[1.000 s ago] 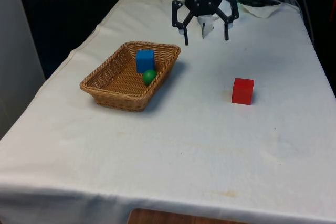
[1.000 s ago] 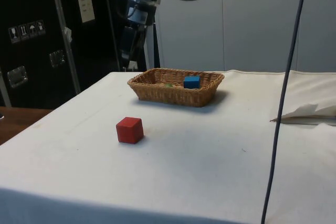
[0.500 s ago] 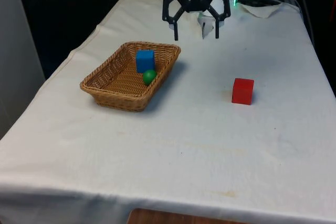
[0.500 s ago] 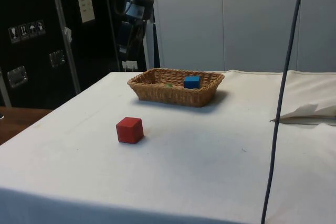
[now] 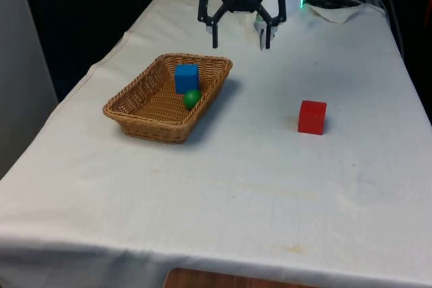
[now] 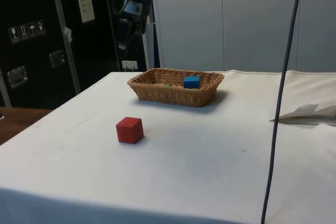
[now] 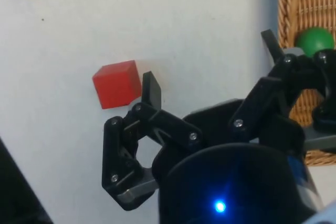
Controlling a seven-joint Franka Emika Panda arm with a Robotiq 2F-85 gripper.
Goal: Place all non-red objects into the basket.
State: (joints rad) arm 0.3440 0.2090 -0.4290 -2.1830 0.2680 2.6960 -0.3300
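Note:
A wicker basket (image 5: 145, 109) (image 6: 157, 93) sits on the front view's left of the table. Inside it lie a blue cube (image 5: 186, 77) (image 6: 191, 82) and a green ball (image 5: 192, 98) (image 7: 314, 41). A red cube (image 5: 312, 117) (image 6: 129, 129) (image 7: 116, 83) stands alone on the cloth at the front view's right. My gripper (image 5: 241, 40) (image 7: 210, 72) hangs open and empty high above the table, between the basket and the red cube.
A crumpled white cloth or paper (image 5: 337, 10) (image 6: 310, 111) lies at the far right corner in the front view. A dark cable (image 6: 281, 98) hangs down across the side view.
The open gripper has risen and drifted toward the front view's left, above the gap between the basket and the red cube. The cubes, ball and basket have stayed put.

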